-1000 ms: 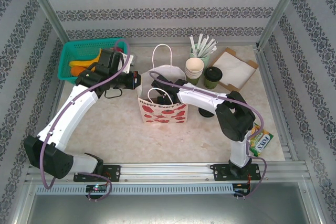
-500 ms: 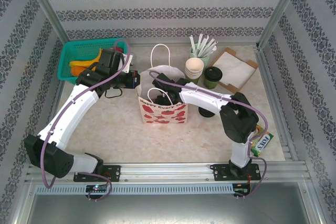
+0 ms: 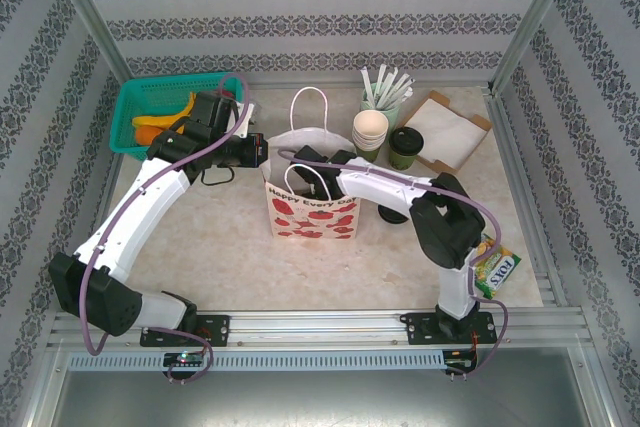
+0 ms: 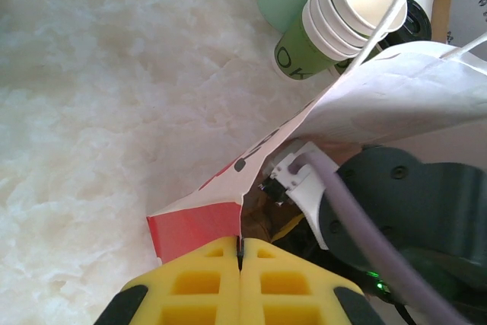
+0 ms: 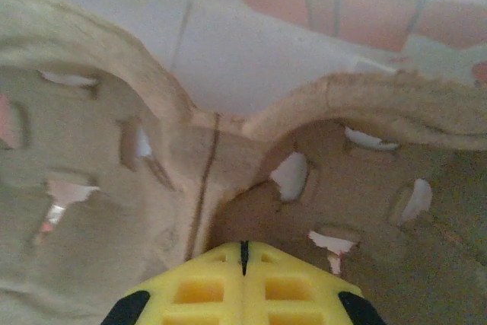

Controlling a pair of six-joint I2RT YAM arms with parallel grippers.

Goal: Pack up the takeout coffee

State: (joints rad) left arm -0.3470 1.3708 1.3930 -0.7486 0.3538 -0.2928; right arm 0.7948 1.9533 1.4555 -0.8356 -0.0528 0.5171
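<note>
Left gripper: shut on the rim of the paper bag, holding its mouth open. Right gripper: closed and empty, down inside the bag over a pulp cup tray. The takeout coffee stands on the table, just beside the stack of cups. Recommended: lift the right arm clear of the handles, grip the coffee below its lid, keep it upright, and seat it in a tray well.

The table is finished in a smooth, pale, marbled surface. The bag is made of thin matt paper, white with red print. The tray is formed of rough, fibrous brown pulp. The coffee is walled in matt green paper and capped in black plastic. The basket is moulded in green plastic mesh. The pads of the right hand are cast in matt yellow plastic.
</note>
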